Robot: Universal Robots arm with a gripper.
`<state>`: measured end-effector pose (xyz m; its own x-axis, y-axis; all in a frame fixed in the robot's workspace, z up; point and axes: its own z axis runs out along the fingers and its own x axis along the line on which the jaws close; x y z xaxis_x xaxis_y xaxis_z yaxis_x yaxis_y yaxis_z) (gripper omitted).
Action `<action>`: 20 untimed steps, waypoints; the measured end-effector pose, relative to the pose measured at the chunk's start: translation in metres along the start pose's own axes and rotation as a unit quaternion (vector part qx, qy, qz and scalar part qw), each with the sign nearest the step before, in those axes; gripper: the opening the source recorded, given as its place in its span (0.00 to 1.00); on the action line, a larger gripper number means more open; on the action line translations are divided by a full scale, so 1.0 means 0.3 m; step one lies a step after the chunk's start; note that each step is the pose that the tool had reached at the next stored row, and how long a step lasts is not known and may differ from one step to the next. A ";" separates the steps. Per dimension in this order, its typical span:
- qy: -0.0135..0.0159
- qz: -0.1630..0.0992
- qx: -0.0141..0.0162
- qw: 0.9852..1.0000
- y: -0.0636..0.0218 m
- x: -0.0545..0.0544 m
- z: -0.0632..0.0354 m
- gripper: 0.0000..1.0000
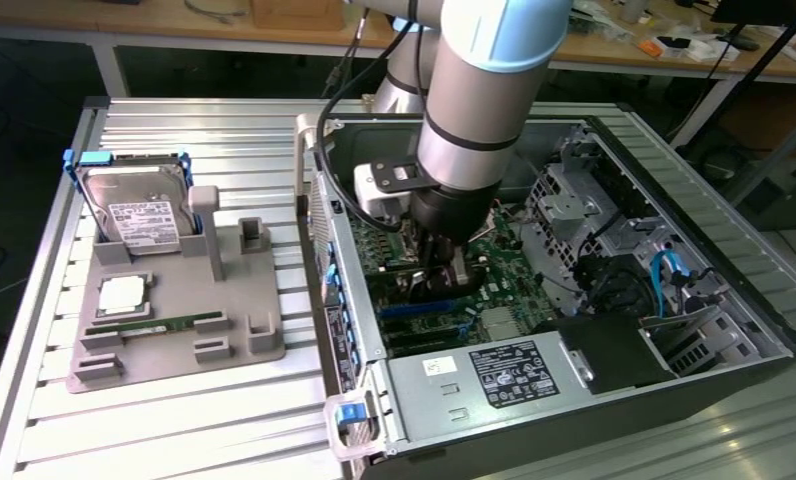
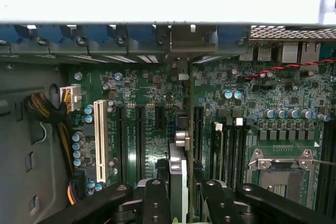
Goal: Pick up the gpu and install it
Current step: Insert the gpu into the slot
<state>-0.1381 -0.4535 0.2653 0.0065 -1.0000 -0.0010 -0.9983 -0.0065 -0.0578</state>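
Wrist view: the claw [image 2: 184, 195] is clamped on the gpu [image 2: 179, 174], one black finger [image 2: 156, 198] pressed to each face of the card. The gpu stands on edge inside the computer case [image 1: 612, 410], directly over the motherboard [image 2: 142, 87] and in line with the long black expansion slots. Its far end points toward the case's rear wall, where the slot openings are. Whether the card's lower edge is seated in a slot cannot be told.

A white expansion slot [image 2: 101, 140] and an open processor socket [image 2: 281, 174] lie on the motherboard, one on either side of the card and both well clear of it.

Exterior view: the case lies on its side, open face up, on the slatted metal worktop [image 1: 171, 420]. The arm reaches down into the middle of the case, with the claw low over the board. The power supply [image 1: 492, 375] occupies the case's near end.

Outside the case, to the exterior view's left of it, a grey holder [image 1: 258, 345] carries a hard drive [image 1: 138, 215] standing upright, a processor chip [image 1: 121, 292] and a slim RAM stick [image 1: 158, 325] standing on its long edge.
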 end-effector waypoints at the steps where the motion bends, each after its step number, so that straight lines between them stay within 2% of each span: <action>1: 0.000 0.000 0.001 1.000 0.000 0.000 0.002 0.28; 4: 0.000 0.000 0.003 1.000 0.001 0.000 0.008 0.28; 11: 0.000 0.000 0.005 1.000 0.002 0.000 0.015 0.28; 20: 0.000 0.000 0.004 1.000 0.003 0.000 0.019 0.28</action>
<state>-0.1386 -0.4535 0.2595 0.0064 -1.0000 -0.0012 -0.9978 -0.0063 -0.0660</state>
